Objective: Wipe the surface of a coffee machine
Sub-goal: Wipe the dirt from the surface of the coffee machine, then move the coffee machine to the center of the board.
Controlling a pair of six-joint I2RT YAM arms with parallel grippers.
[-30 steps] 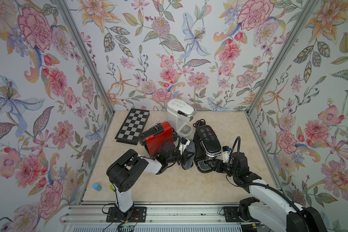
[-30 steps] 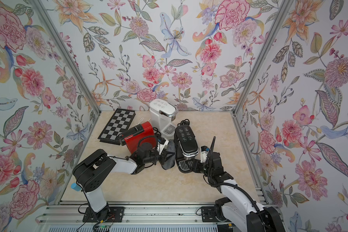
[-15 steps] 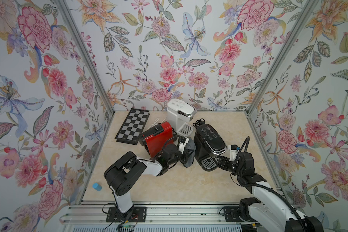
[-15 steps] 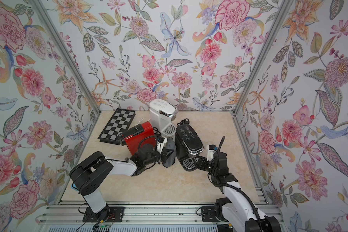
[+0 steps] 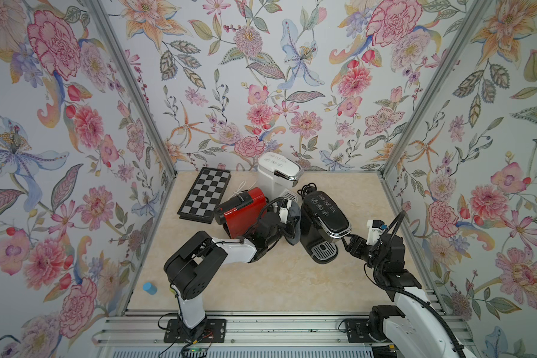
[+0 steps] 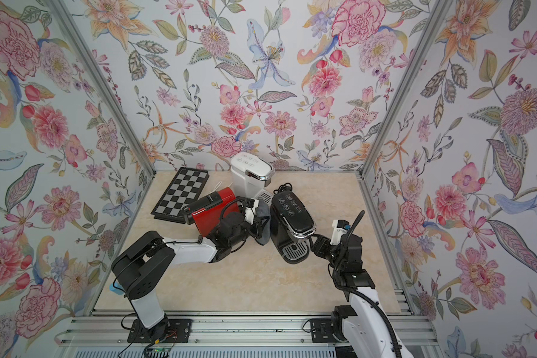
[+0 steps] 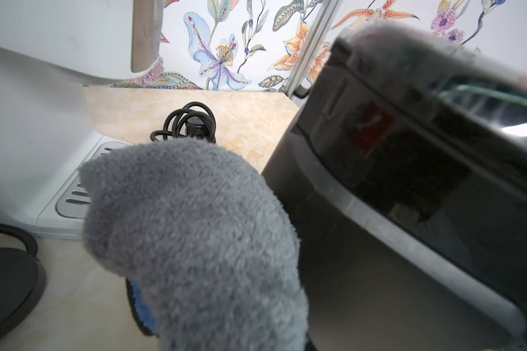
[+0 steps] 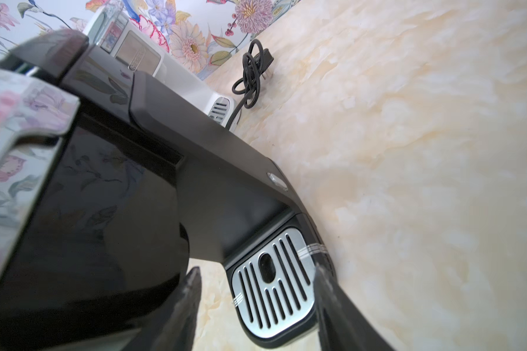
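Note:
The black coffee machine [image 5: 323, 217] [image 6: 292, 214] stands mid-table, its front with the slotted drip tray [image 8: 274, 291] facing the near right. My left gripper [image 5: 284, 218] is shut on a grey cloth [image 5: 295, 231] [image 7: 195, 228], which rests against the machine's left side [image 7: 408, 182]. The cloth hides the fingers in the left wrist view. My right gripper [image 5: 348, 242] [image 8: 256, 273] hovers open just right of the machine's head. In the right wrist view the drip tray shows beyond its spread fingers, which hold nothing.
A red coffee machine [image 5: 245, 207] and a white one [image 5: 276, 173] crowd the left arm's far side. A chessboard [image 5: 205, 195] lies at the back left. A coiled black cord [image 5: 307, 189] sits behind the black machine. A blue cylinder [image 5: 149, 287] stands near the left wall.
The black machine has turned, its front swinging toward the right arm. My right gripper has drawn back to the right and opened slightly. The cloth has shifted a little toward the back along the machine's side.

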